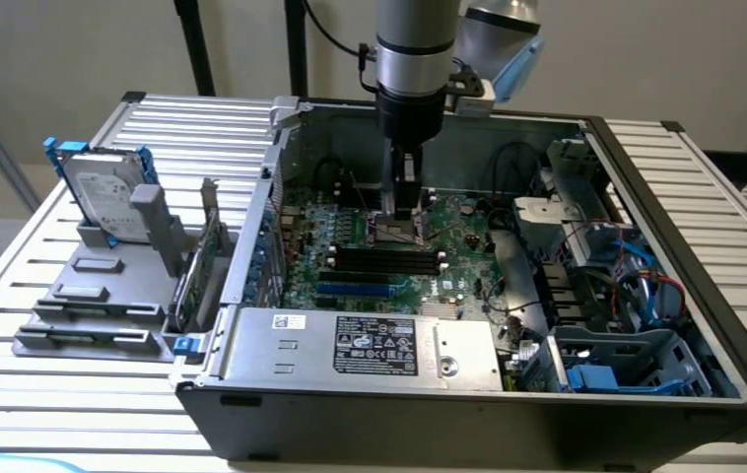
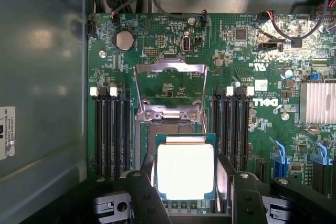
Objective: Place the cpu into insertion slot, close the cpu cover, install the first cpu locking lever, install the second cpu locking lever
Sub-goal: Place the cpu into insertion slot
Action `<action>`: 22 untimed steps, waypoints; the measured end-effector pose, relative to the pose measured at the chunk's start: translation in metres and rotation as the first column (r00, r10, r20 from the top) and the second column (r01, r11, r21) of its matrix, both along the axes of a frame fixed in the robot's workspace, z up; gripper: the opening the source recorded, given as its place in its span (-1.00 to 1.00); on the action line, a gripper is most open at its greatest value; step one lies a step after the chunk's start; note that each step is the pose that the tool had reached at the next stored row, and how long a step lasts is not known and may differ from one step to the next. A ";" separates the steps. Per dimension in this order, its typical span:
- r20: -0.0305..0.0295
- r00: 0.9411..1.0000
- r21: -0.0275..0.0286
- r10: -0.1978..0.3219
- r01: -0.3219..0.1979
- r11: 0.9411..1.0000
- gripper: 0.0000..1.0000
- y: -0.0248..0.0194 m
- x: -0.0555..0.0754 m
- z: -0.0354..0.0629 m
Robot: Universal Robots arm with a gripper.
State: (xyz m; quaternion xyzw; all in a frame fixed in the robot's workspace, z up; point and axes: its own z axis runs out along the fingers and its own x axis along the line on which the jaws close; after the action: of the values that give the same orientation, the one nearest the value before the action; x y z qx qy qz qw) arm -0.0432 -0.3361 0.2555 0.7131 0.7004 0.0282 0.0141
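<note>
The cpu (image 2: 185,170), a small square chip with a bright pale face, sits between my gripper's (image 2: 185,182) two dark fingers (image 2: 143,195), which are shut on its sides. It hangs just above the insertion slot (image 2: 169,124), a dark silver-rimmed socket on the green motherboard (image 2: 252,77). The cpu cover (image 2: 169,85), a thin silver frame, is flipped up and back from the socket, with thin wire levers (image 2: 138,93) raised along its sides. In the exterior view my gripper (image 1: 404,219) reaches straight down into the open computer case, low over the socket (image 1: 396,233).
Black memory slots (image 2: 111,129) flank the socket on both sides. A silver heatsink (image 2: 317,103) and blue connectors (image 2: 278,156) sit on the board. The power supply (image 1: 367,345), a cable bundle (image 1: 610,266) and the case walls (image 1: 268,197) surround the board. A drive caddy (image 1: 110,197) stands outside.
</note>
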 end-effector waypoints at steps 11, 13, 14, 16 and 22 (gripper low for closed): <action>-0.022 1.000 0.004 0.001 0.000 1.000 0.09 0.0002 0.004 -0.0080; -0.024 1.000 0.005 0.001 0.000 1.000 0.09 0.0004 0.005 -0.0097; -0.025 1.000 0.006 0.001 0.000 1.000 0.09 0.0005 0.005 -0.0109; -0.026 1.000 0.006 0.000 0.000 1.000 0.09 0.0007 0.005 -0.0132; -0.030 1.000 0.007 0.001 0.000 1.000 0.09 0.0019 0.005 -0.0201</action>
State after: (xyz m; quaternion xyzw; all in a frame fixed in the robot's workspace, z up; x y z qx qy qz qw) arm -0.0384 -0.3341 0.2353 0.7133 0.7006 0.0200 0.0013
